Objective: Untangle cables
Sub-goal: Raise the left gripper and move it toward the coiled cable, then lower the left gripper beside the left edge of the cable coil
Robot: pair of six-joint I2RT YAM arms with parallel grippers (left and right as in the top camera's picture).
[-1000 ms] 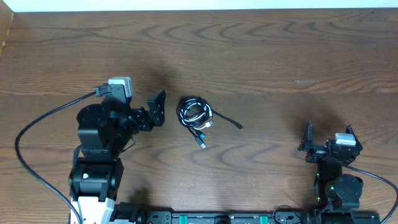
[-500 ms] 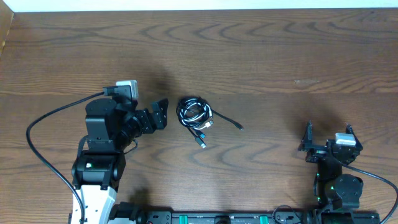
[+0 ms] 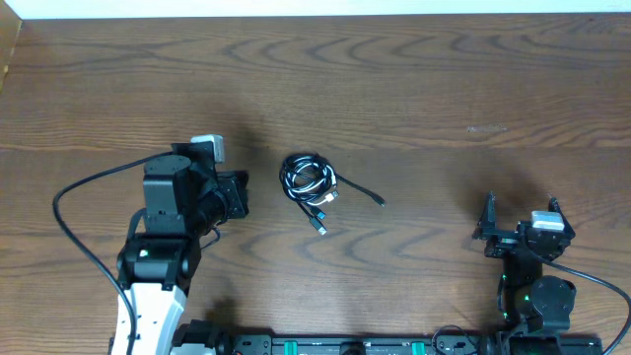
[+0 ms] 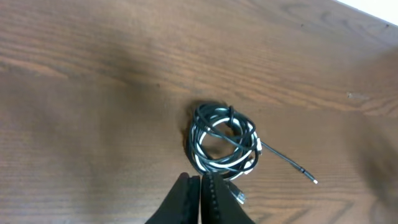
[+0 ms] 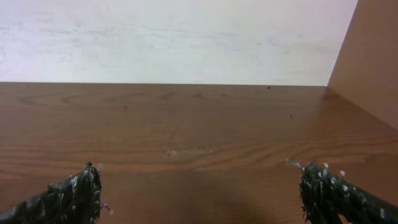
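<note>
Brown wood-grain table point(image 3: 414, 79) fills the overhead view. The cables point(image 3: 310, 181) lie coiled in one small black-and-white bundle near its middle. One black tail runs out to the right and ends in a plug point(image 3: 381, 203). The left gripper point(image 3: 237, 195) sits just left of the bundle and apart from it, and how its jaws stand is hard to read from above. The right gripper point(image 3: 520, 219) is well away near the table's right front edge, its fingers spread wide.

The left wrist view shows what the overhead cannot. The left gripper point(image 4: 200, 198) has its two fingers pressed together, and its tips point at the cables point(image 4: 222, 140) and stop well above them, so it holds nothing. A white cord shows threaded through the black loops, and the tail's plug point(image 4: 313, 180) lies on bare wood to the right.

The right wrist view looks low across the table point(image 5: 199, 124) to a white wall point(image 5: 174, 37) and a brown side panel point(image 5: 373, 62). The right gripper point(image 5: 202, 199) has its fingers in the two lower corners, wide apart, with only bare wood between them.
</note>
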